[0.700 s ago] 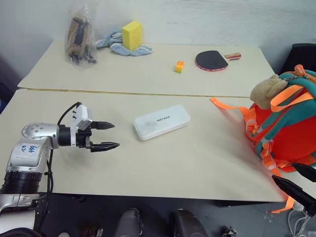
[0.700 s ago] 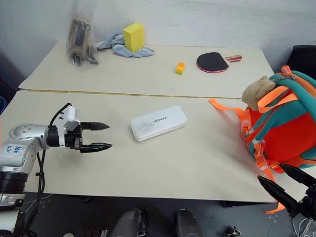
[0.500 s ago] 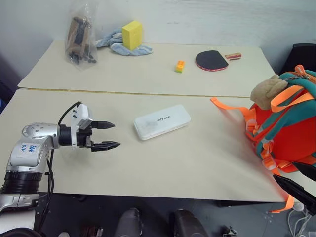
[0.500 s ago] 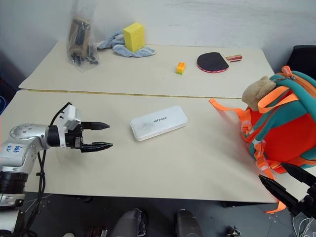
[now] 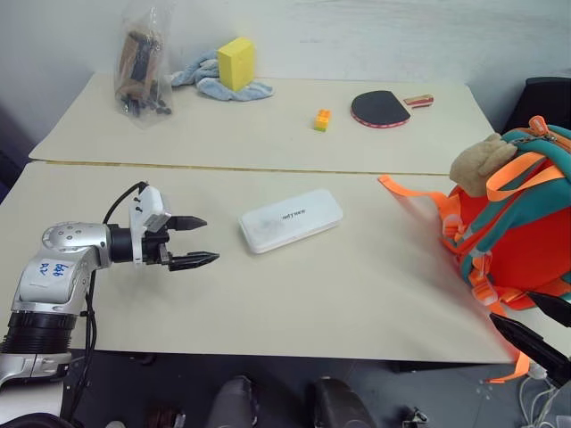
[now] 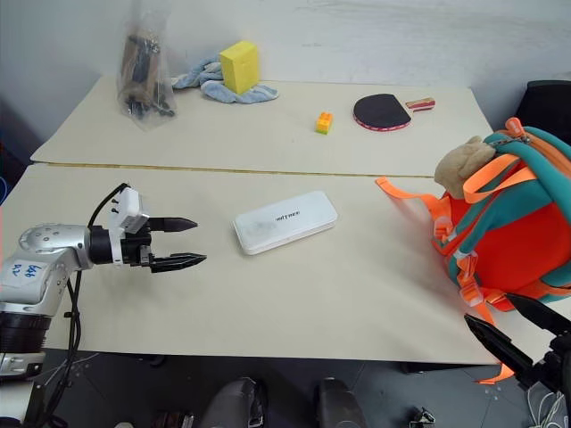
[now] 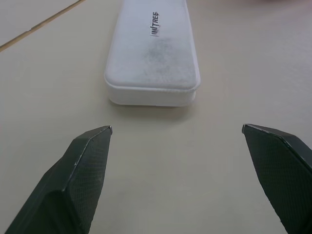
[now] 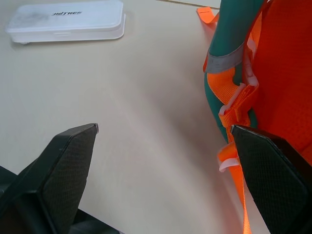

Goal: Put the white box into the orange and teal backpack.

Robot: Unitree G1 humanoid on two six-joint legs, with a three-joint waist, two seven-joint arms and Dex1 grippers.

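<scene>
The work stands at the approach, nothing yet grasped: the white box (image 5: 291, 219) lies flat on the near table (image 5: 357, 285), roughly mid-table, with the left claw (image 5: 193, 241) near its nearer short end, fingers spread wide and empty, lined up along its length. The next move is to close the fingers while they are still short of the box. The orange and teal backpack (image 5: 522, 241) stands at the table's right edge, well apart from the box, and the right claw (image 6: 508, 332) hangs open just beside its straps. Bare tabletop lies between box and backpack, leaving free room for the carry.
</scene>
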